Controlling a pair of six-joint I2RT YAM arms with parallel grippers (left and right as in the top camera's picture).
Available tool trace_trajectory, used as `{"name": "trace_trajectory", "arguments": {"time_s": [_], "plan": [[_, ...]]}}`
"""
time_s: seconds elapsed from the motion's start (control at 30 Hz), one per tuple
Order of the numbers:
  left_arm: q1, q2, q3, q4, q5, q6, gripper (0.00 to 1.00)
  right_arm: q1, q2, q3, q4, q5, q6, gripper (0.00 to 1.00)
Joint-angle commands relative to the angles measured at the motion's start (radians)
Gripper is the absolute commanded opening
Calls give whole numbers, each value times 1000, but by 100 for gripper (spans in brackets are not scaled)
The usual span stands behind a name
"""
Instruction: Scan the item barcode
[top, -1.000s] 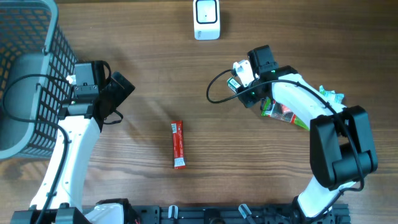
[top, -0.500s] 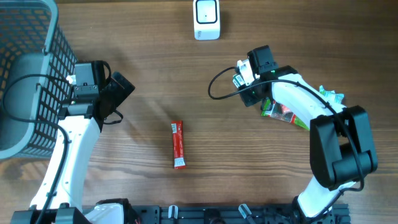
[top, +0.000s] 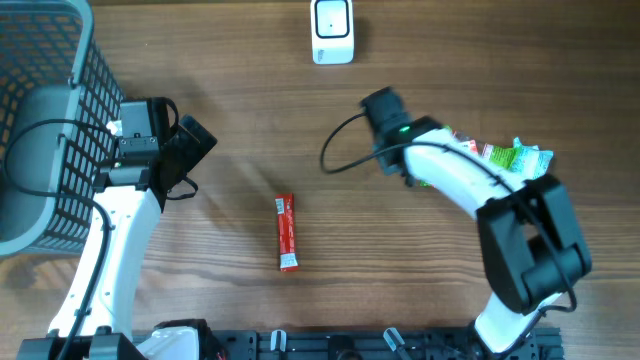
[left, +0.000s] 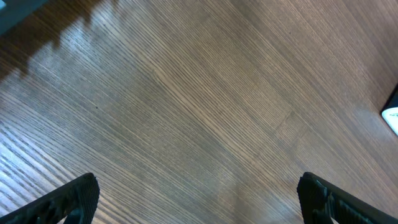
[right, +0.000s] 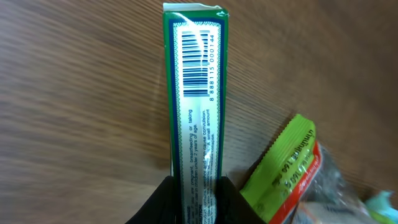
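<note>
My right gripper (right: 196, 193) is shut on a narrow green box (right: 195, 93). The box's white face with the barcode (right: 196, 59) is turned to the right wrist camera, above the wood. In the overhead view the right gripper (top: 382, 112) sits right of the table's centre and hides the box. The white scanner (top: 332, 31) stands at the far edge, up and to the left of it. At the left, my left gripper (top: 192, 148) is open; in its wrist view the left gripper (left: 199, 205) has only bare wood between its fingers.
A red stick packet (top: 287, 232) lies mid-table toward the front. Green and red snack packets (top: 500, 155) lie by the right arm, and one green and red packet (right: 287, 167) shows beside the box. A grey mesh basket (top: 40, 90) fills the far left corner.
The right jaws have closed on the green box. The right arm has turned, still beside the pile of packets, carrying it. The left arm has not moved.
</note>
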Motion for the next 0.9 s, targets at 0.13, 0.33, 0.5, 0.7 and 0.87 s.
{"name": "trace_trajectory", "arguments": {"time_s": [0.13, 0.33, 0.5, 0.7, 0.87], "plan": [[-3, 5, 1, 3, -17, 11, 100, 186, 114, -5, -15, 395, 151, 22], [-3, 5, 1, 3, -17, 11, 100, 275, 193, -5, -18, 400, 207, 22], [-3, 5, 1, 3, -17, 11, 100, 309, 193, -5, -12, 217, 218, 31], [-3, 5, 1, 3, -17, 11, 100, 309, 192, -3, -11, 174, 261, 44], [-3, 5, 1, 3, -17, 11, 100, 264, 97, 29, -11, 20, 209, 45]]}}
